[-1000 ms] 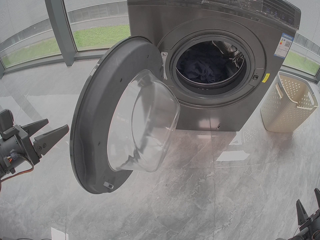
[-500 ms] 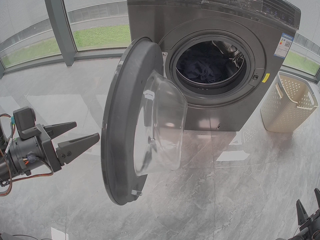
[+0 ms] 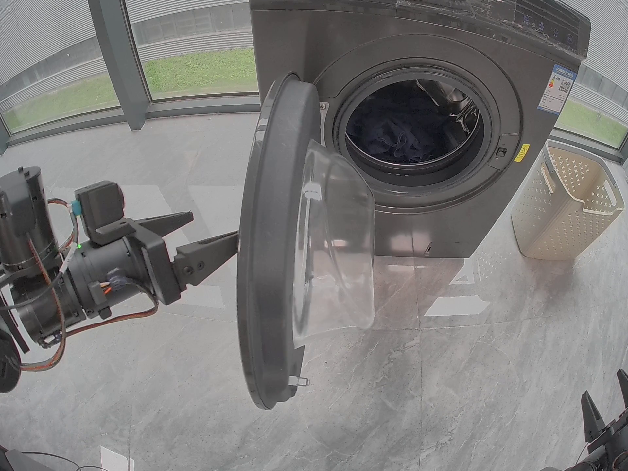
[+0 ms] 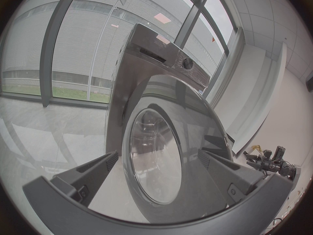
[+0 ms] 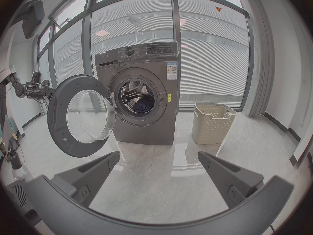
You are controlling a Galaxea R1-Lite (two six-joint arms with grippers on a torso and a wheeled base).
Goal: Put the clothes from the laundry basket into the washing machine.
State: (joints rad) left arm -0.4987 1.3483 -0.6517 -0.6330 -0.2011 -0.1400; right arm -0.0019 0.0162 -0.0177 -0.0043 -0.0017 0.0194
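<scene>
1. Left claw, spread wide, sits against the half-open round grey door of the grey front-loading washing machine.
2. Dark clothes lie in its drum, with the cream perforated laundry basket just beside the machine.
3. Right claw hangs spread, well apart.

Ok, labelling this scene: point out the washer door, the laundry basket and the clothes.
washer door [image 3: 268, 230], head view, grey outer rim.
laundry basket [image 3: 551, 222], head view, perforated side wall.
clothes [image 3: 396, 132], head view, dark fabric in drum.

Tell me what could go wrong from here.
1. The open left gripper touches the door near its rim and could slip off.
2. The dark clothes lie close to the washing machine opening, so shutting the door might pinch them.
</scene>
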